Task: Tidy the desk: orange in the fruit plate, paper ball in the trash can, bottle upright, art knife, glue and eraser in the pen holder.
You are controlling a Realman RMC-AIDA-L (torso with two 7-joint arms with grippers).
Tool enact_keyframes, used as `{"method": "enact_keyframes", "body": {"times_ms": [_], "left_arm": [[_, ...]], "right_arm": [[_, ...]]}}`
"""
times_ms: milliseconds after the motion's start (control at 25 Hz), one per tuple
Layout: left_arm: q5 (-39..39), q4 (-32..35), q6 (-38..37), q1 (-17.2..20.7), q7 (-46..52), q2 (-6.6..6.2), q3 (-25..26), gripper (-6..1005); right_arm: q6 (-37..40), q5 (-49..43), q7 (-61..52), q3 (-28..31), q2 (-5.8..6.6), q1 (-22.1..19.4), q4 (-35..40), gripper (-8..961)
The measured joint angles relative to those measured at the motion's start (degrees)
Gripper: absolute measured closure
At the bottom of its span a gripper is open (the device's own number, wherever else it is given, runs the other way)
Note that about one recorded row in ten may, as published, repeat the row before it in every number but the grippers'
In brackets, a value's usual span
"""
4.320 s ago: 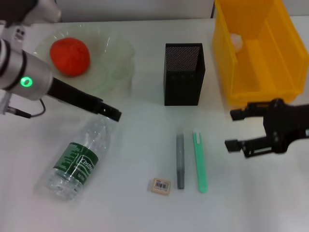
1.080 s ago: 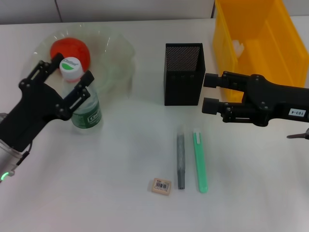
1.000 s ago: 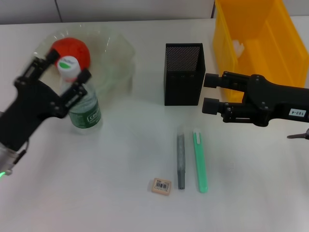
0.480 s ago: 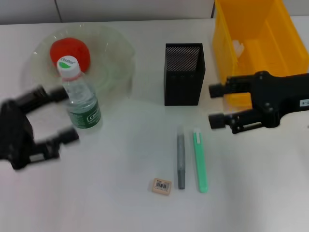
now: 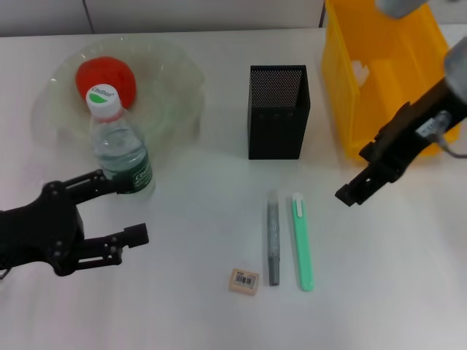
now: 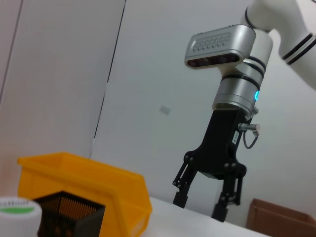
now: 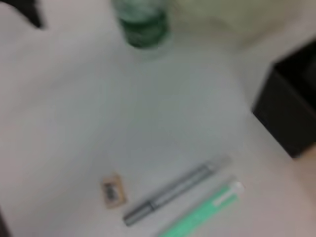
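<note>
The clear bottle stands upright with its green-and-white cap next to the plate; it also shows in the right wrist view. My left gripper is open and empty, just in front of the bottle. The orange lies in the clear fruit plate. The grey glue stick, green art knife and eraser lie in front of the black mesh pen holder. My right gripper hangs open above the table, right of the knife. The paper ball lies in the yellow bin.
The left wrist view shows my right gripper with its fingers apart, the yellow bin, the pen holder and a cardboard box. The right wrist view shows the eraser, glue stick and knife.
My left gripper has let go of the upright bottle and drawn back toward the table's front. My right arm has tilted its gripper downward.
</note>
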State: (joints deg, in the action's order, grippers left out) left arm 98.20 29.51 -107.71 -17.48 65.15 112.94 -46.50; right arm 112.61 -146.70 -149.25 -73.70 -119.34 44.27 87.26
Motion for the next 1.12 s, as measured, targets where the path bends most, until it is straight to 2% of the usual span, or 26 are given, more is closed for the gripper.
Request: {"method": "enact_keyframes", "body": {"times_ms": [120,160,240,280,320,360,520,840,1120], "left_arm": [[1.68,0.01,3.29,-0.45,2.48,0.81,-0.12,155],[1.68,0.01,3.29,-0.45,2.48,0.81,-0.12,155],[3.35,0.03,5.04,-1.12,3.22,1.39,-0.2,155],[3.94,0.04,5.43,-1.3,3.24,1.57,-0.14,155],[3.94,0.04,5.43,-1.3,3.24,1.57,-0.14,155],[4.19,0.05,5.73,-1.43,3.25,1.71,-0.15,155],[4.61,0.08,6.49,-1.75,3.31,1.99,-0.36,155],[4.63,0.11,7.03,-1.77,3.88,2.03,0.02,155],[4.63,0.11,7.25,-1.89,4.06,2.25,0.0,155]], "right_arm": [[-5.15,-1.97,-4.88,-4.96,-0.05,0.89,-4.07,150],[-5.15,-1.97,-4.88,-4.96,-0.05,0.89,-4.07,150],[-10.45,-2.47,-7.54,-8.72,-0.11,1.6,-8.83,151],[-10.45,-2.47,-7.54,-8.72,-0.11,1.6,-8.83,151],[-13.52,-2.52,-8.62,-11.22,-0.14,2.0,-12.26,152],[-13.52,-2.52,-8.62,-11.22,-0.14,2.0,-12.26,152],[-21.8,-2.46,-10.05,-15.62,-0.3,2.09,-18.96,153],[-30.06,-2.05,-11.76,-21.63,-0.5,1.82,-22.65,156],[-33.65,-1.44,-11.81,-23.74,-0.55,1.84,-24.61,158]]}}
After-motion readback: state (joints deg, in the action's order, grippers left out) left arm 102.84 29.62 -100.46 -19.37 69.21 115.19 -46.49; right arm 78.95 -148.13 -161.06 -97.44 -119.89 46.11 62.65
